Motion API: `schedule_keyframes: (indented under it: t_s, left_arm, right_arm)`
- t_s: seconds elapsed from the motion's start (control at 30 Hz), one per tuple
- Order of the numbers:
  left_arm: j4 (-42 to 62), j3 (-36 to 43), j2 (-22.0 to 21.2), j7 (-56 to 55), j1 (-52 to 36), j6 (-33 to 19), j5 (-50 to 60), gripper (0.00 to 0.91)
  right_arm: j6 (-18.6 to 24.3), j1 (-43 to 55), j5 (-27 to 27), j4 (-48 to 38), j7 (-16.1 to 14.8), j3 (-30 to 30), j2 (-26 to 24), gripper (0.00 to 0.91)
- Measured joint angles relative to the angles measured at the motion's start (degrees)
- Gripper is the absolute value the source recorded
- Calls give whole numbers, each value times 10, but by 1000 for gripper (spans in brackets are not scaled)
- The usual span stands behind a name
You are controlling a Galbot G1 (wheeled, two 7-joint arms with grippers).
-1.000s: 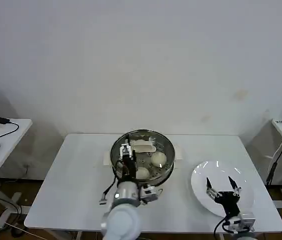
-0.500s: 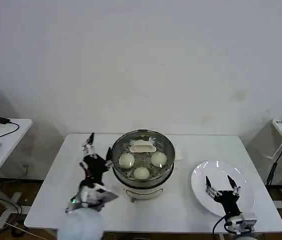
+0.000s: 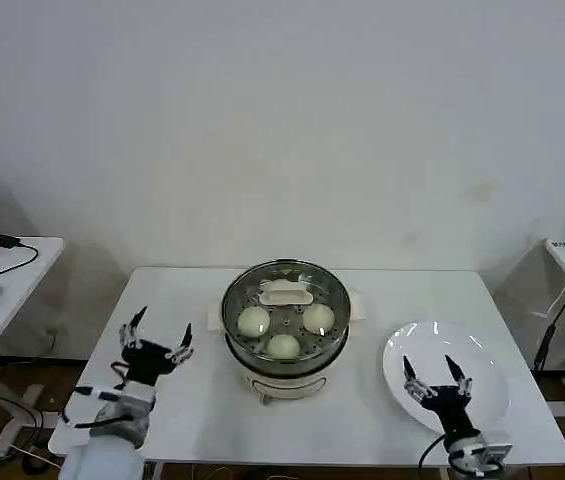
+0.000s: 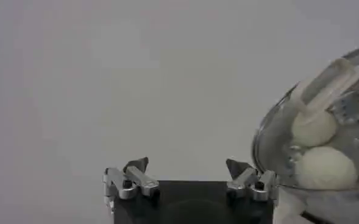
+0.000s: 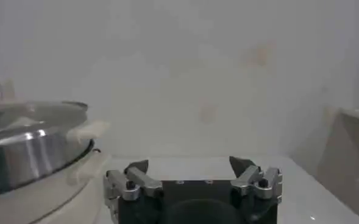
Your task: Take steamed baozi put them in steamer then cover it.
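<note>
Three steamed baozi [image 3: 282, 329] sit inside the covered steamer [image 3: 285, 325] at the counter's [image 3: 192, 400] centre. The left tool [image 3: 154, 346] hovers released near the left edge; the right tool [image 3: 437, 380] hangs released over a white plate [image 3: 487, 360] at the right.

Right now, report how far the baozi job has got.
Done: three baozi show on the tray inside the steamer, and a clear lid with a white handle seems to sit on top; the plate is bare. In hand: nothing; the left gripper is open beside the steamer, and the right gripper is open over the plate. Left: apparently nothing, though a fourth bun cannot be confirmed.
</note>
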Motion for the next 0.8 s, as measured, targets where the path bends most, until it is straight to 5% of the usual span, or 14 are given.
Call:
schedule_keyframes:
  t_s: [0.37,0.8]
  left_arm:
    - [41,-42,1,-15,64,-29,-141,907]
    - [41,-52,-10,-20,97,-42,-207,907]
  right_arm:
    - [3,-18,31,3,0,-1,-31,907]
    - [23,-26,5,0,-16,-1,-44,907]
